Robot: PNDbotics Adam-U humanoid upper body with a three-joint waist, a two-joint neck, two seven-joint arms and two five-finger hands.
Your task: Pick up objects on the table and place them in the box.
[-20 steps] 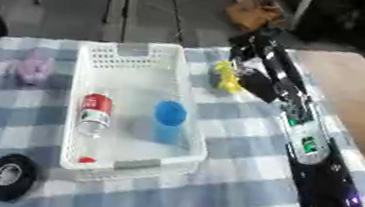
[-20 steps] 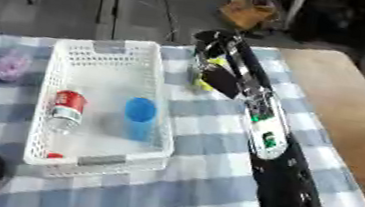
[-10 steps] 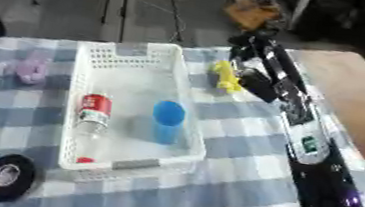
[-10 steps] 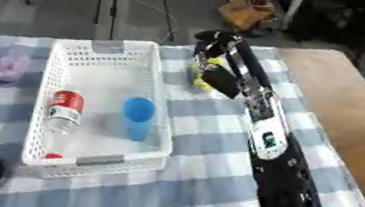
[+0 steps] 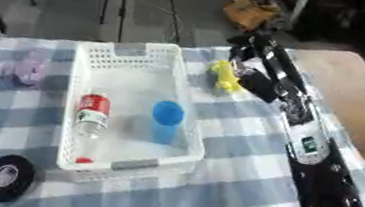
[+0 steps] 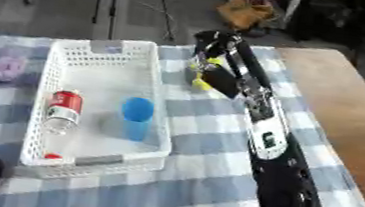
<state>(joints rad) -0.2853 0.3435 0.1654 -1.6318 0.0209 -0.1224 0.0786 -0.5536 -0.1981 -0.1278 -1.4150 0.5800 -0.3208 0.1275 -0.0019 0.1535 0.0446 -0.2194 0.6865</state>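
Nearest us, a black tape roll [image 5: 6,178] lies flat on the checked desk [image 5: 236,193] at its near left corner. Just beyond it stands the white box [image 5: 179,125], holding a clear bottle [image 5: 91,116] with a red label lying along its left side and a blue cup [image 5: 166,121] upright near its right wall. Our right arm [image 5: 316,158] stretches from the lower right across the desk toward the far edge. Its right hand [image 5: 250,49] sits beside the box's far right corner, next to a yellow object [image 5: 224,76] on the cloth; we cannot tell whether the fingers curl round it. Far left, a pale purple object [image 5: 28,70] rests on the desk, well apart from the box.
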